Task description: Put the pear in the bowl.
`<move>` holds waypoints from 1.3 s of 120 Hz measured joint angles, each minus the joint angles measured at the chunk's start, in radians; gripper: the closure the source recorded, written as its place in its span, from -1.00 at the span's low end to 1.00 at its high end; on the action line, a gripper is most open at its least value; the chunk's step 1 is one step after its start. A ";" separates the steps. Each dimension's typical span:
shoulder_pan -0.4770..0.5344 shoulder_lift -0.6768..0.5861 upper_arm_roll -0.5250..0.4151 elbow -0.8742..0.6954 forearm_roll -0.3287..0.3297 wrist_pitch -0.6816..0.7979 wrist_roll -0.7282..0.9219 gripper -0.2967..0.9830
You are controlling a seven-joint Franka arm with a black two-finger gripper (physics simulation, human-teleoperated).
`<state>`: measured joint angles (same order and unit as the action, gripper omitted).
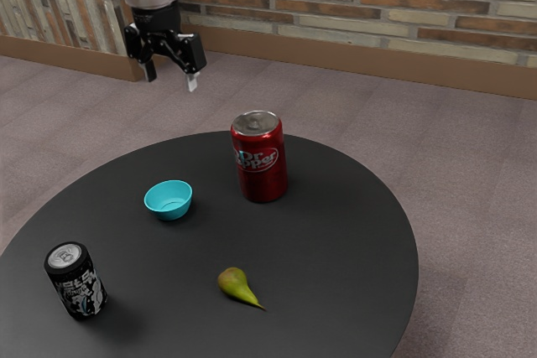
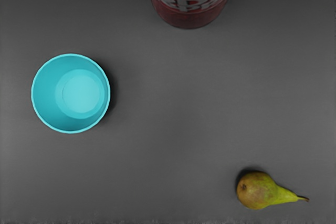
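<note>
1. Find the gripper (image 1: 171, 79) raised well above the table (image 1: 336, 232), released, with both fingers parted and nothing between them.
2. Look for the pear (image 1: 235, 283) on the bare tabletop, lying on its side, well apart from the bowl (image 1: 170, 215). Note the fat end turned toward the bowl and the stem pointing away from it.
3. Judge this as the opening step: reaching for the pear, with grasp, carry and release all left to do.
4. Next, shift across toward the pear, then come down over its fat end. Turn as needed to set one finger on each flank, across the stem-to-base line.
5. Close gently about the thick part. Expect a rounded, tapering body, likely to roll or squirt out if pinched near the neck.
6. Lift clear of the rim before crossing to the bowl, upright and seemingly empty inside. Centre above the opening, lower, and let go softly; watch for tipping if the pear lands on the rim.
7. Keep wide of the red can (image 1: 263, 173), standing tall near the bowl, and of the black can (image 1: 78, 287), toward the exterior view's left. Avoid brushing either with a low swing.
</note>
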<state>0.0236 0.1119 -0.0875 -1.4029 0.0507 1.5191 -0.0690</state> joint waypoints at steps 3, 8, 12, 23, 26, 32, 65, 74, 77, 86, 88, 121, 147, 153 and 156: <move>0.000 0.000 0.001 0.000 0.000 -0.001 -0.001 -0.54; 0.001 -0.003 0.001 0.000 0.000 -0.003 -0.003 -0.54; 0.001 -0.007 0.002 -0.001 -0.001 -0.006 -0.004 -0.54; 0.002 -0.034 0.003 -0.031 -0.002 -0.013 -0.009 -0.54; 0.001 -0.040 0.003 -0.040 -0.003 -0.015 -0.010 -0.54; 0.002 -0.056 0.002 -0.062 -0.007 -0.011 -0.013 -0.54; -0.005 -0.250 -0.034 -0.677 -0.070 0.265 -0.046 -0.54; -0.004 -0.249 -0.050 -0.755 -0.082 0.333 -0.082 -0.54; -0.003 -0.248 -0.055 -0.777 -0.085 0.354 -0.094 -0.54; -0.005 -0.242 -0.076 -0.831 -0.090 0.423 -0.127 -0.54; -0.006 -0.240 -0.078 -0.843 -0.091 0.441 -0.134 -0.54; -0.003 -0.205 -0.149 -0.942 -0.164 0.636 -0.390 -0.54; -0.006 -0.151 -0.167 -0.949 -0.196 0.730 -0.636 -0.54; -0.005 -0.123 -0.167 -0.951 -0.197 0.760 -0.679 -0.54; -0.004 -0.110 -0.168 -0.952 -0.198 0.777 -0.700 -0.54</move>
<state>0.0197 0.0017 -0.2554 -2.3549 -0.1472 2.2958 -0.7690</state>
